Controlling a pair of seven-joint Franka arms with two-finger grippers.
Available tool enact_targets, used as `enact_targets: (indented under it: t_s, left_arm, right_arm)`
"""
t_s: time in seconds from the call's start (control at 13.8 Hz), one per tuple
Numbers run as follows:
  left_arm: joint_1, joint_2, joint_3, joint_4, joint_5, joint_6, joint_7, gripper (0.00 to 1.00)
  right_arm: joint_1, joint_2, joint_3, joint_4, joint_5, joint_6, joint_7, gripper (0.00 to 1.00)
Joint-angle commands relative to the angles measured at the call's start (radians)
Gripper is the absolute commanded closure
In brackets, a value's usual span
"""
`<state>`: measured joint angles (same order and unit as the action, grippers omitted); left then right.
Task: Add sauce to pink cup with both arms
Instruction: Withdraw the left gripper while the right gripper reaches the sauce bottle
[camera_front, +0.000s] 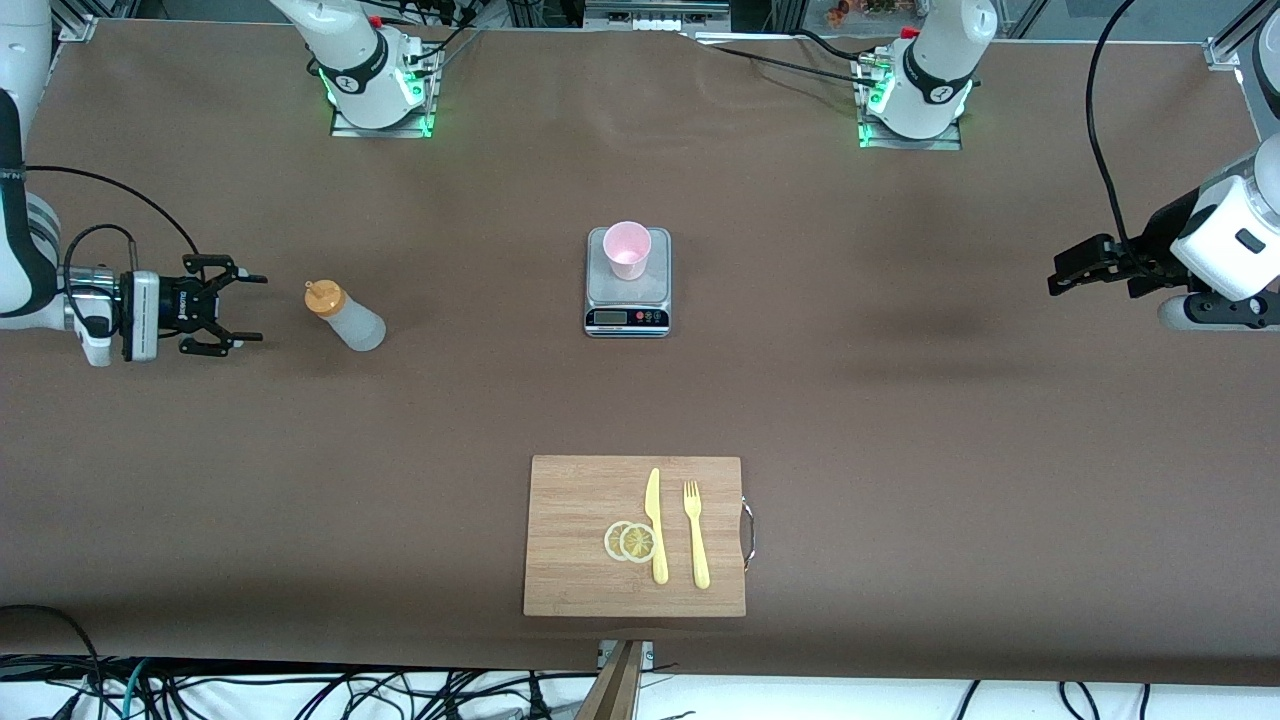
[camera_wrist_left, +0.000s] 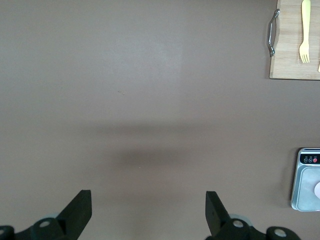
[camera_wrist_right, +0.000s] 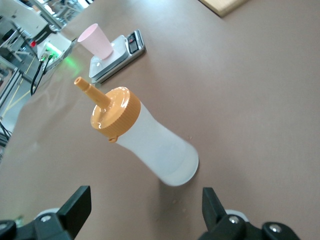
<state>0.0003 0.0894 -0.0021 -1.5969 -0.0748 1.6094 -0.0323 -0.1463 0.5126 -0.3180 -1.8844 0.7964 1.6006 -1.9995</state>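
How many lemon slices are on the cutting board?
2: both lemon slices overlap on the board, beside the knife. More could hide underneath.

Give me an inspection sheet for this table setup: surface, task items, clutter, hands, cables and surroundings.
Surface: brown cloth-covered table, faint shadows only.
Job's things: translucent whitish squeeze bottle with orange nozzle cap stands on the table toward the right arm's end; pale-pink tapered cup stands upright on the silver digital scale.
Clutter: bamboo cutting board nearer the front camera, carrying two lemon slices, a yellow plastic knife and a yellow plastic fork.
Hands: right hand open beside the bottle, not touching; left hand open, waiting at its end.
Cables: black cables along the table's front edge.
Surroundings: two more white robot arms along the far table edge, metal framing beyond.
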Motion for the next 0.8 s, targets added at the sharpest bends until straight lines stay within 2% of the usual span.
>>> enact_targets:
  t_s: [0.0, 0.22, 0.36, 0.65, 0.72]
  left_arm:
    - [0.006, 0.013, -0.006, 0.031, 0.018, -0.022, 0.022, 0.00]
    - [0.007, 0.013, -0.006, 0.031, 0.018, -0.022, 0.022, 0.00]
    - [0.006, 0.015, -0.006, 0.031, 0.018, -0.022, 0.022, 0.00]
    - [0.006, 0.013, -0.006, 0.031, 0.018, -0.022, 0.022, 0.00]
    - [0.006, 0.013, -0.006, 0.031, 0.018, -0.022, 0.020, 0.00]
  right_arm:
    - [-0.006, 0.035, 0.010, 0.031, 0.049, -0.021, -0.192, 0.01]
    - [-0.007, 0.055, 0.033, 0.036, 0.056, -0.062, -0.303, 0.01]
    - [-0.007, 0.086, 0.037, 0.036, 0.114, -0.132, -0.372, 0.01]
    - [-0.006, 0.174, 0.043, 0.073, 0.144, -0.180, -0.496, 0.01]
    - [-0.010, 0.202, 0.069, 0.094, 0.151, -0.201, -0.525, 0.01]
